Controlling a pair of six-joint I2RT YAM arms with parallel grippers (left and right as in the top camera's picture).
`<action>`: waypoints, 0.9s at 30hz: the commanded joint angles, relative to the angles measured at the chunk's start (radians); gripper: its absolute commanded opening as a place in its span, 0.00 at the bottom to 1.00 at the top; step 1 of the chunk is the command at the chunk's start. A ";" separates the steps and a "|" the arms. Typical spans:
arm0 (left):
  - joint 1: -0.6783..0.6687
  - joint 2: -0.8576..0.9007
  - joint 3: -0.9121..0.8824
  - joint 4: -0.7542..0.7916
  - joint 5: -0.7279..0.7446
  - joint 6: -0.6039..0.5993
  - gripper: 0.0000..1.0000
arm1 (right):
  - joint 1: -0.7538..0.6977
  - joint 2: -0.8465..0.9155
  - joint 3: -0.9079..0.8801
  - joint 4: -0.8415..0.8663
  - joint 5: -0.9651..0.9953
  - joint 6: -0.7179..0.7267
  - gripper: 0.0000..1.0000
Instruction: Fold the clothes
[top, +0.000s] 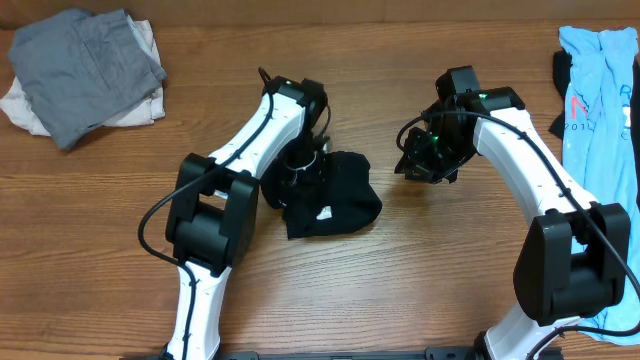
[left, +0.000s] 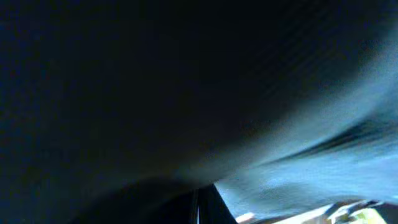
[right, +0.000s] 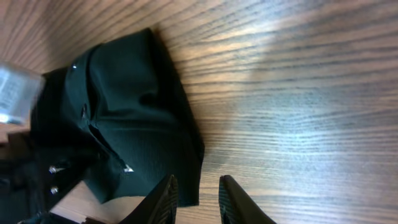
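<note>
One black T-shirt (top: 338, 200) pinched in left gripper (top: 300, 168).

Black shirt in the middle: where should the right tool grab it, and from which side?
Probably its right edge, coming in from the right, low over the table. The black shirt lies bunched, the left tool is shut on its left part, and the right edge lies free on the wood, just beside the open right tool.
</note>
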 joint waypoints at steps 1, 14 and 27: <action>0.012 0.007 0.000 -0.069 -0.187 -0.023 0.04 | 0.004 -0.021 0.020 0.024 -0.020 -0.021 0.26; 0.109 0.006 0.000 -0.177 -0.271 -0.014 0.04 | 0.005 -0.021 0.020 0.059 -0.096 -0.017 0.26; 0.140 -0.266 0.043 -0.119 -0.265 -0.048 0.07 | 0.153 -0.021 -0.087 0.315 -0.427 -0.029 0.19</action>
